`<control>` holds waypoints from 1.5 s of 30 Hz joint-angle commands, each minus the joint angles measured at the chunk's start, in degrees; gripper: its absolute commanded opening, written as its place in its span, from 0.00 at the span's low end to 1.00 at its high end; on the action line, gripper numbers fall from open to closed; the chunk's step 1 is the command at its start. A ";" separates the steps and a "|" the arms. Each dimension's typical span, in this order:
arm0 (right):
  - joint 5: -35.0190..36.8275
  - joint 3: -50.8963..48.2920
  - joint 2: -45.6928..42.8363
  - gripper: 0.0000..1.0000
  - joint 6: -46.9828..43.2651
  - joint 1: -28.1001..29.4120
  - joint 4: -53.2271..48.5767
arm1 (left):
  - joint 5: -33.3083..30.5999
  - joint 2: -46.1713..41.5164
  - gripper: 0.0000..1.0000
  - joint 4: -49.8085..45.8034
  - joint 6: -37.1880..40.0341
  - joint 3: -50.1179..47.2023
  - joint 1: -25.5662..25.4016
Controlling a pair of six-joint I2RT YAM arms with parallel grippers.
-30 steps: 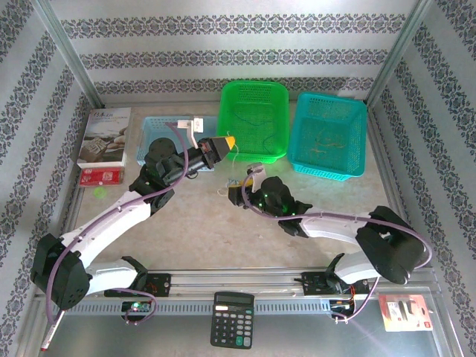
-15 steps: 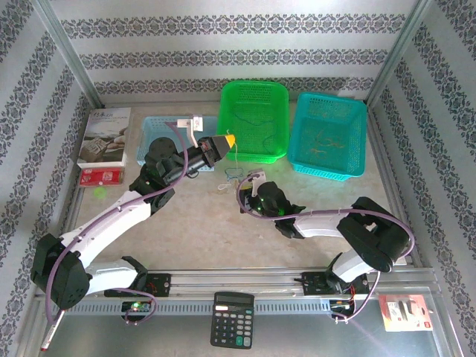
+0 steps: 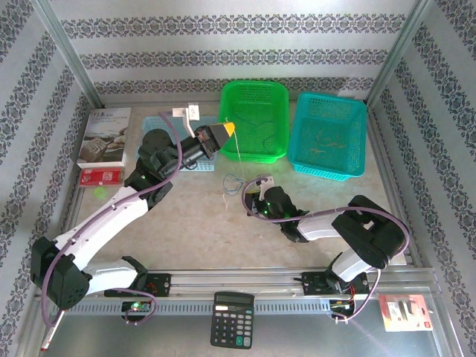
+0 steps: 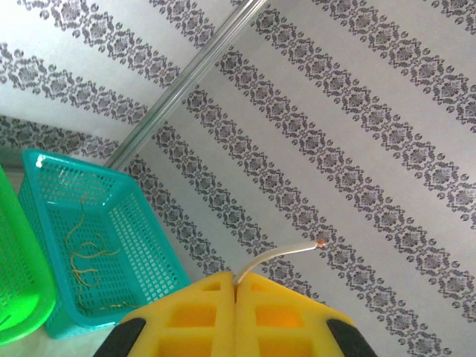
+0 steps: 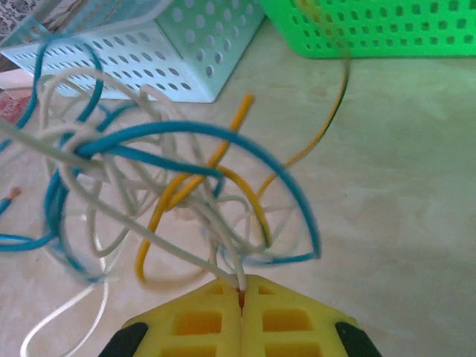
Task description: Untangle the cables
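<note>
Near the middle of the top view, the cables [image 3: 236,182] rest in a loose tangle on the table [image 3: 193,223], below the green basket [image 3: 254,119]. The right gripper [image 5: 242,286] has its jaws pressed together on white strands of them. The left gripper [image 3: 229,128], at the left edge of that basket, pinches one white wire [image 4: 282,253].

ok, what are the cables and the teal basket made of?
Cables: likely plastic-insulated wire, smooth, slightly glossy; they curl freely, and one cut end shows a coppery tip. Teal basket: looks like moulded plastic, semi-gloss, with uniform perforated walls.
</note>
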 commanded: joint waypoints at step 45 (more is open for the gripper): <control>-10.42 1.60 -21.60 0.66 -5.74 -1.11 -9.76 | 2.95 0.36 0.00 2.59 0.02 2.13 0.32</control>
